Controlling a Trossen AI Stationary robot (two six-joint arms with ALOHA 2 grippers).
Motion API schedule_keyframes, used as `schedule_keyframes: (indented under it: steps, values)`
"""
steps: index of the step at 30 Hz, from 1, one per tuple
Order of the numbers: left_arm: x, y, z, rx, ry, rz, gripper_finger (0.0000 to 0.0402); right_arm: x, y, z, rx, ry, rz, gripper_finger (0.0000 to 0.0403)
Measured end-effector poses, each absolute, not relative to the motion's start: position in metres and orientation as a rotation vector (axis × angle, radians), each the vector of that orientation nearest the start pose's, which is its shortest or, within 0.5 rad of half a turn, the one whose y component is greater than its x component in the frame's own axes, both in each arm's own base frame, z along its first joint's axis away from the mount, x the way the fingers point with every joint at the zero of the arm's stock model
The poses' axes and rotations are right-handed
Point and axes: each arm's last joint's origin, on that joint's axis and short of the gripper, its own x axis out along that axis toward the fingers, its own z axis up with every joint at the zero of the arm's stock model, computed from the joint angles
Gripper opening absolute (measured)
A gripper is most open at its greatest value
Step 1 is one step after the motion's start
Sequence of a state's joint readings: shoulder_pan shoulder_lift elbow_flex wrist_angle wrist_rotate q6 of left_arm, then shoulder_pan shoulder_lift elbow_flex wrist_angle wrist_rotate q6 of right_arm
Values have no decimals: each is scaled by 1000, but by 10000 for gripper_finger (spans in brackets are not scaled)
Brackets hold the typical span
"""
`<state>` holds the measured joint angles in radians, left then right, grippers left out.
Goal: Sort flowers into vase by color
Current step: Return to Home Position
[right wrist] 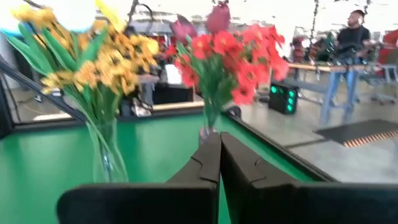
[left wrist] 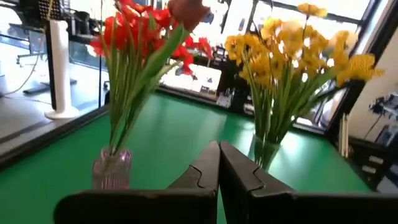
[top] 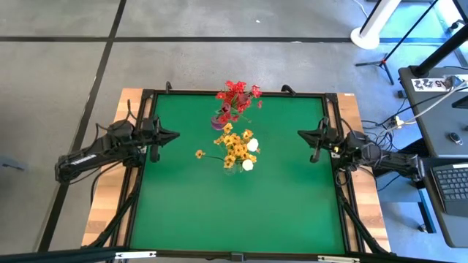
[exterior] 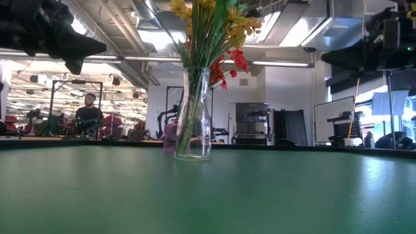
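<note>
Left end effector (top: 172,136) and right end effector (top: 303,134), both closed, hang at opposite surface (top: 219,212) edges, well apart from the flowers (top: 235,145).

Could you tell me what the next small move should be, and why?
Probably just hold both arms parked at the table's sides. The red flowers stand in the violet vase, yellow flowers and white buds in the transparent vase, no stem lies on the green mat, and the left end effector and right end effector are shut and empty.
</note>
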<state>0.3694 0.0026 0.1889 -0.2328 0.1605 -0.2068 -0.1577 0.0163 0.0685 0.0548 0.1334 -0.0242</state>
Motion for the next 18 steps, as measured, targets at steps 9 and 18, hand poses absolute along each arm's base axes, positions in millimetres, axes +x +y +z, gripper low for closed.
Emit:
schedule_keyframes:
  steps: [9,18]
  values:
    - [91,30,175,-166,-62,254,0,91,-19,182,-5,-11,-297,8]
    - [92,33,167,-244,-61,338,0,91,-19,177,-5,43,-325,6]
